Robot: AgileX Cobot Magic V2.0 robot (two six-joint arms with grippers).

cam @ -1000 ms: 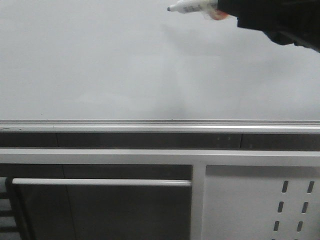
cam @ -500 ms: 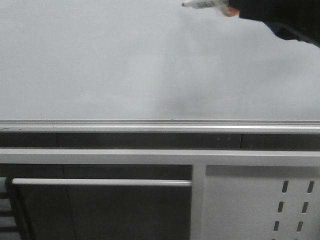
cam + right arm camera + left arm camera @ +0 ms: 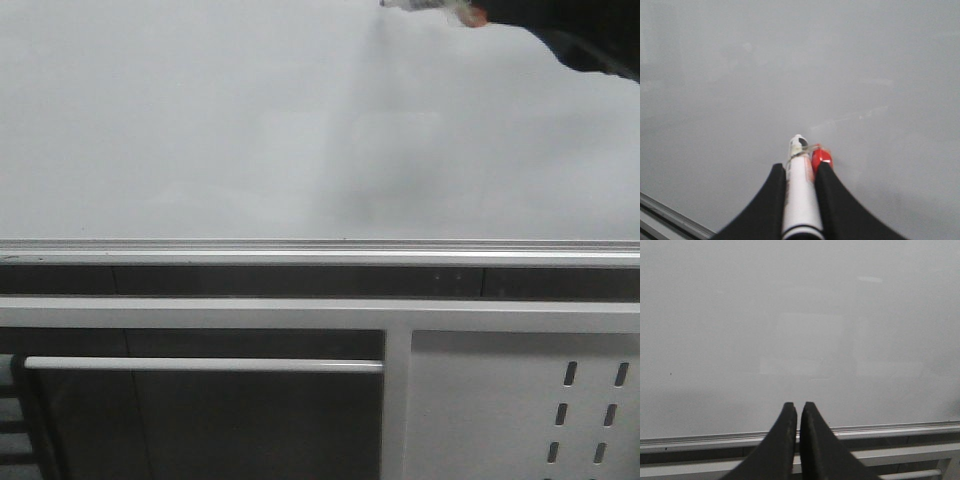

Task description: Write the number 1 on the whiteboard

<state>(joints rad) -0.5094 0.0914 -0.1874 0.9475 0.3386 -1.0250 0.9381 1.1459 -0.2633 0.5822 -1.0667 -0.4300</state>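
Our right gripper (image 3: 800,172) has its black fingers (image 3: 771,200) clamped tight around a white marker pen with a black band near its rear end (image 3: 800,195), and a small red piece (image 3: 821,157) sits right beside the barrel on one side. The pen tip pointing out past the fingertips is aimed at the large glossy pale grey-white whiteboard with the silver aluminium bottom rail (image 3: 200,130); whether it's actually touching, we can't tell. In the front view this gripper sits at the picture's upper right edge, mostly out of frame.

Our left gripper (image 3: 796,412) is pinched closed on nothing, facing the board just above the rail (image 3: 900,429).

Below the rail, under the right gripper, there's a white perforated metal panel (image 3: 520,410).
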